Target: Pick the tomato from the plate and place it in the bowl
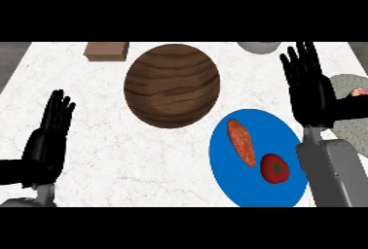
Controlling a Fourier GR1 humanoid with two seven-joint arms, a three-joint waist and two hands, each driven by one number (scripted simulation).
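A red tomato [274, 168] lies on the blue plate [244, 189] at the lower right, beside an orange sausage-like piece [241, 142]. The brown wooden bowl [171, 85] sits in the middle of the white counter, up and left of the plate. My right hand [307, 90] is open with fingers straight, raised over the plate's far right edge, above the tomato in the view and holding nothing. My left hand [47, 138] rests open at the lower left, fingers up, far from both plate and bowl.
A brown block [106, 50] lies at the back left. A grey round dish [260, 46] shows at the back edge. A grey-green rounded object [354, 116] with something pink on it sits at the right edge, behind my right hand.
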